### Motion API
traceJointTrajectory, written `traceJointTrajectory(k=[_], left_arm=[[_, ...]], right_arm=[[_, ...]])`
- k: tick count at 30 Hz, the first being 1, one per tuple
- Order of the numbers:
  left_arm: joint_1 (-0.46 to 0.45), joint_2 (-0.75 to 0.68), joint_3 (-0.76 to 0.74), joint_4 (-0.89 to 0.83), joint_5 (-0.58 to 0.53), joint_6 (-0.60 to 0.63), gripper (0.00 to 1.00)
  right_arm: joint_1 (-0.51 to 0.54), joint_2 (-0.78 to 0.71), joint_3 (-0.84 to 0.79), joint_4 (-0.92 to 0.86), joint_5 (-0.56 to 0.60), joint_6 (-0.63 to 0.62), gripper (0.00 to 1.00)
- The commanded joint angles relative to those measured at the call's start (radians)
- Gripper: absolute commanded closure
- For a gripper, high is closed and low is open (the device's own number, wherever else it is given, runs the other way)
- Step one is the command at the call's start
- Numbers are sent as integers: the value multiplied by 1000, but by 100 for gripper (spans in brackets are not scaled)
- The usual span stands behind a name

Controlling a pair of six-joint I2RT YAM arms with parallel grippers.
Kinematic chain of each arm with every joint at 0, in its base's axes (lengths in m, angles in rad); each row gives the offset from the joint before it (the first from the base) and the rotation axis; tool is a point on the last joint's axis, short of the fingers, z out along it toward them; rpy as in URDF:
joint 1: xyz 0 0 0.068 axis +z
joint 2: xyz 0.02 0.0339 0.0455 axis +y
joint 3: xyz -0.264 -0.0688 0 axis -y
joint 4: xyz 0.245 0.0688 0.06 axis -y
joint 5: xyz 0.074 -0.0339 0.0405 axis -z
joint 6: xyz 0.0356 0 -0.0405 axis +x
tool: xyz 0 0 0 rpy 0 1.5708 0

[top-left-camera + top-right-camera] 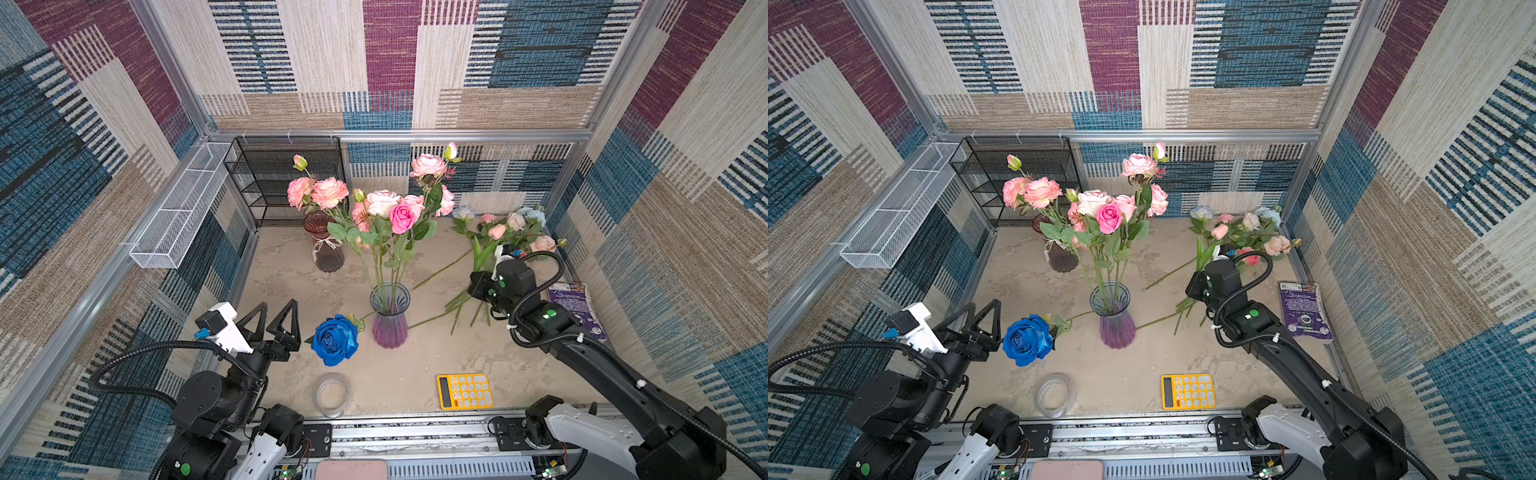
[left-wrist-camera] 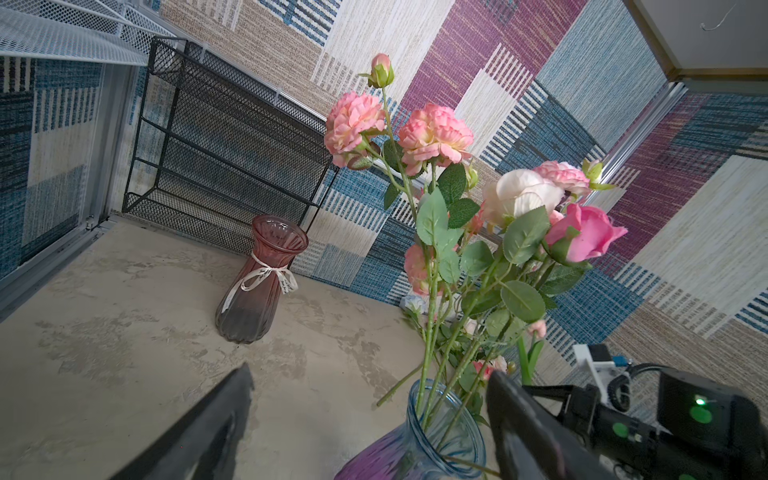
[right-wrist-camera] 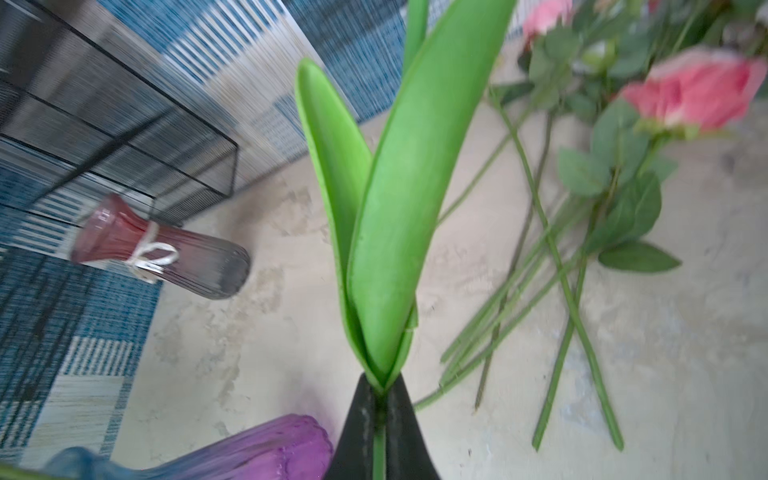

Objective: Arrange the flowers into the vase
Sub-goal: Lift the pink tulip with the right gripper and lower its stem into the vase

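Note:
A blue-and-purple glass vase (image 1: 390,316) (image 1: 1116,318) stands mid-table holding several pink and white roses (image 1: 401,216). A deep blue rose (image 1: 336,338) lies on the table left of it. More flowers (image 1: 513,230) lie in a pile at the back right. My right gripper (image 3: 380,384) is shut on the green stem (image 3: 379,449) of a flower with broad leaves (image 3: 399,208) (image 1: 482,255); its bloom is out of view. In both top views the wrist (image 1: 498,282) hides those jaws. My left gripper (image 1: 277,304) (image 2: 370,374) stands open and empty, left of the blue rose.
A dark red vase with a ribbon (image 1: 326,245) stands at the back beside a black mesh shelf (image 1: 286,178). A white mesh basket (image 1: 183,208) hangs on the left wall. A tape roll (image 1: 332,395) and yellow calculator (image 1: 464,391) lie near the front; a purple book (image 1: 575,307) lies right.

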Motion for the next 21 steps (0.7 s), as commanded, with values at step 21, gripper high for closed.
traceJointTrajectory(k=[21], left_arm=[[2, 37, 29, 28, -45, 25, 11]], right_arm=[[526, -25, 86, 793, 36, -629, 100]])
